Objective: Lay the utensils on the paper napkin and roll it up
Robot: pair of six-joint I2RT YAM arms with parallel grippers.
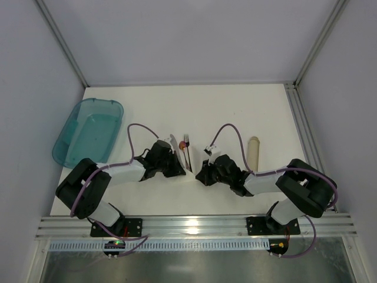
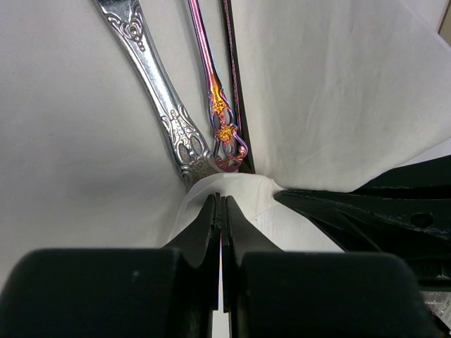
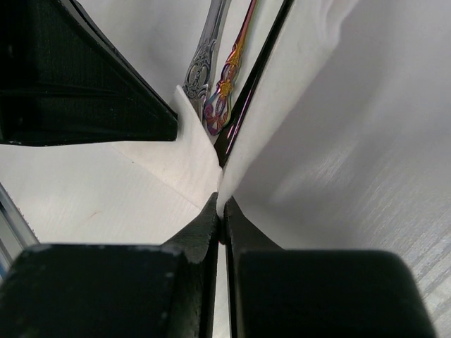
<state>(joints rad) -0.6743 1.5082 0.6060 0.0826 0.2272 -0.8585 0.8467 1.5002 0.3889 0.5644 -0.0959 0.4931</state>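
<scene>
The paper napkin (image 1: 189, 167) lies between my two grippers, and its sides are lifted around the utensils. In the left wrist view a silver ornate handle (image 2: 166, 105), an iridescent purple-gold handle (image 2: 223, 127) and a thin dark one (image 2: 235, 84) lie side by side on the napkin (image 2: 338, 91). The fork's tines (image 1: 186, 140) stick out at the far end. My left gripper (image 2: 220, 202) is shut, pinching a raised fold of the napkin at the handle ends. From the other side my right gripper (image 3: 223, 205) is shut on the napkin's lifted edge (image 3: 282, 105). All three handles (image 3: 211, 77) lie just beyond it.
A translucent teal tub (image 1: 88, 132) sits at the far left of the table. A tan tube (image 1: 254, 152) lies right of the right gripper. The two grippers (image 1: 187, 167) nearly touch, and the left one's black body (image 3: 77, 77) fills the right wrist view's upper left.
</scene>
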